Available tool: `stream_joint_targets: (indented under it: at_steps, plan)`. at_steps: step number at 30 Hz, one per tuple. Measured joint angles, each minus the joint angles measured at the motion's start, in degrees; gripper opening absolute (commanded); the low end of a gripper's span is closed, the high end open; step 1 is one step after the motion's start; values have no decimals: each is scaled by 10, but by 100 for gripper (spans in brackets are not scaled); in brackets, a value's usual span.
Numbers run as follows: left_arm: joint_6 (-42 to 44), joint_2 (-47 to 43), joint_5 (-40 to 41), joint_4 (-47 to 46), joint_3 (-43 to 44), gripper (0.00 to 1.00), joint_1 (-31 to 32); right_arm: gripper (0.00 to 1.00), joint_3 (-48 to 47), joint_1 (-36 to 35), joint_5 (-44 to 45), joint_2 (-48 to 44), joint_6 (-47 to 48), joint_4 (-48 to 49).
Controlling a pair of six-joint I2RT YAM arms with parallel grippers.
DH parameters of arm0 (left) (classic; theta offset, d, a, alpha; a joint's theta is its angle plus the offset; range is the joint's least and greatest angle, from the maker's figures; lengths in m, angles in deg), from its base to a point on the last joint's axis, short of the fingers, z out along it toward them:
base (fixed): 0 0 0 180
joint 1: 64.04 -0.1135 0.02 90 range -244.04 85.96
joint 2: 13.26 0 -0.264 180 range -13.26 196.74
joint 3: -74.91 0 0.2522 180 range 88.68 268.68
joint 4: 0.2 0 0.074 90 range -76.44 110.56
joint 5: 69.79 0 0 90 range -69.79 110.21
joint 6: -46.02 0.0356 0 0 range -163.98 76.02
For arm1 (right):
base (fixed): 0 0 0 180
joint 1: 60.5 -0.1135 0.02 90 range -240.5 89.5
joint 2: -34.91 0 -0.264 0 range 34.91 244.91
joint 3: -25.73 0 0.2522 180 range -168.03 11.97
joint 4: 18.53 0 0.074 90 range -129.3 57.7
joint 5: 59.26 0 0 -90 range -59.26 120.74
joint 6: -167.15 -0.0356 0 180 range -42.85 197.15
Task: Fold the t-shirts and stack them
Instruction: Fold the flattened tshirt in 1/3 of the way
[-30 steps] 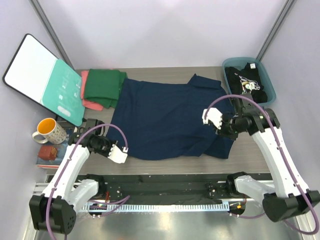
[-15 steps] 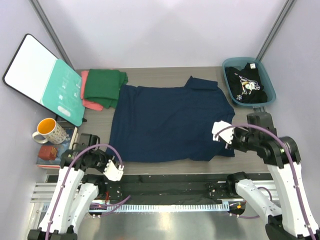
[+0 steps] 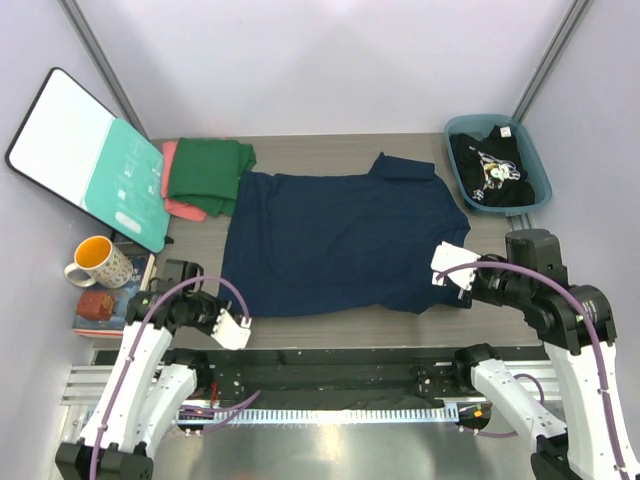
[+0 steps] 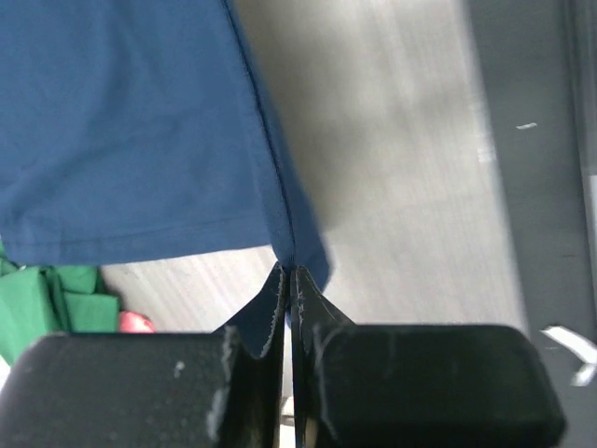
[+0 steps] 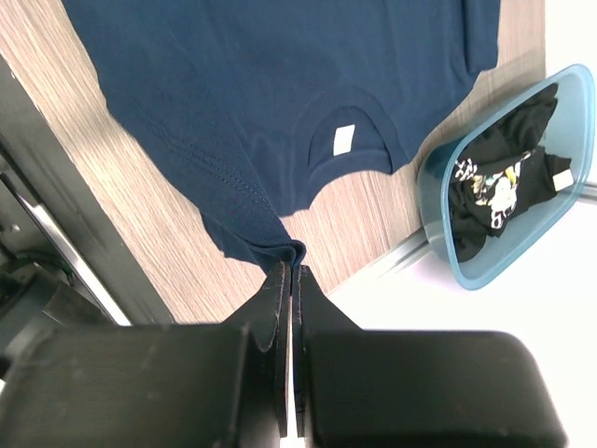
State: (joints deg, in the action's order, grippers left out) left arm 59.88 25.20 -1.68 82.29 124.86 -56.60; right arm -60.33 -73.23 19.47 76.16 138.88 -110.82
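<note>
Stretching the navy blue t-shirt point(image 3: 340, 240) flat across the middle of the counter point(image 3: 330, 150).
Pinching its lower-left corner in the closed left gripper point(image 3: 232, 330) and its lower-right corner in the closed right gripper point(image 3: 450, 268), probably smoothing wrinkles before folding. Leaving the folded dark green t-shirt point(image 3: 208, 172) stacked on the salmon-pink one point(image 3: 185, 208) at upper left.

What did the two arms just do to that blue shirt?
The left gripper and right gripper, both shut on the navy shirt at its near corners, drew back toward the near edge and apart, pulling its bunched right side flat. The green shirt, pink shirt, black shirt in its bin and the mug stayed put.
</note>
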Motion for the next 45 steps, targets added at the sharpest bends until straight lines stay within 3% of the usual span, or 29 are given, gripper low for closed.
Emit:
stream_joint_targets:
  at_steps: [9, 15, 27, 37, 45]
  plan:
    - [-24, 178, 31, -158, 94, 0, 0, 1, 33, 0, 36, 27, 24, 37]
    - [-29, 238, 45, -232, 151, 0, 0, 1, 63, 0, 54, 34, 29, 98]
    - [5, 320, 49, -284, 161, 0, 0, 1, 101, 18, 65, 113, 41, 229]
    - [15, 339, 49, -296, 166, 0, 0, 1, 101, 73, 42, 176, 58, 332]
    - [17, 357, 49, -307, 171, 0, 0, 1, 94, 78, 21, 237, 65, 395]
